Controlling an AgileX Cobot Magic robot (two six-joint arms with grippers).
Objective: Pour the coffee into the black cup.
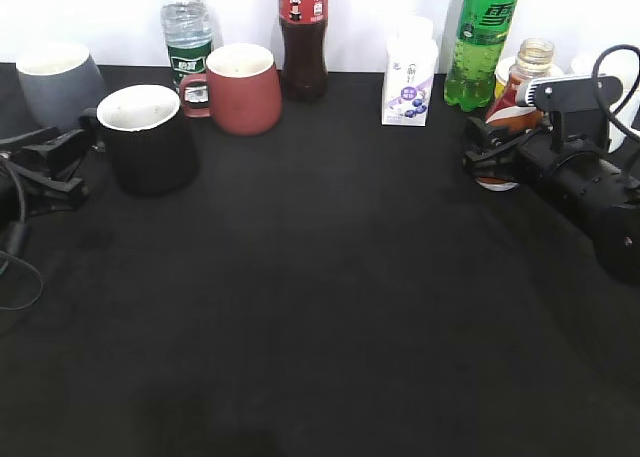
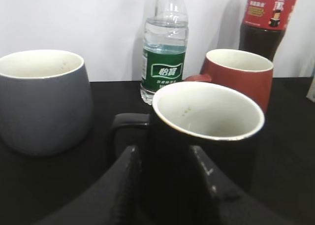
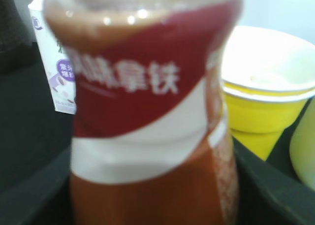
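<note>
The black cup [image 1: 150, 142] with its white inside stands at the left of the table, its handle pointing left. It also shows in the left wrist view [image 2: 206, 116]. My left gripper [image 1: 75, 157] is open just left of it, the fingers [image 2: 162, 161] about level with the cup's rim and beside the handle. The coffee bottle [image 1: 520, 87], capless, is at the far right and leans slightly. My right gripper [image 1: 497, 145] is shut on its lower body. The bottle [image 3: 147, 112] fills the right wrist view between the jaws [image 3: 152, 195].
A grey mug [image 1: 60, 82], a water bottle [image 1: 187, 37], a reddish-brown mug [image 1: 240, 87] and a red-labelled dark bottle [image 1: 303, 37] stand behind the black cup. A milk carton [image 1: 408, 82], a green bottle [image 1: 482, 42] and a yellow cup [image 3: 266, 112] surround the coffee.
</note>
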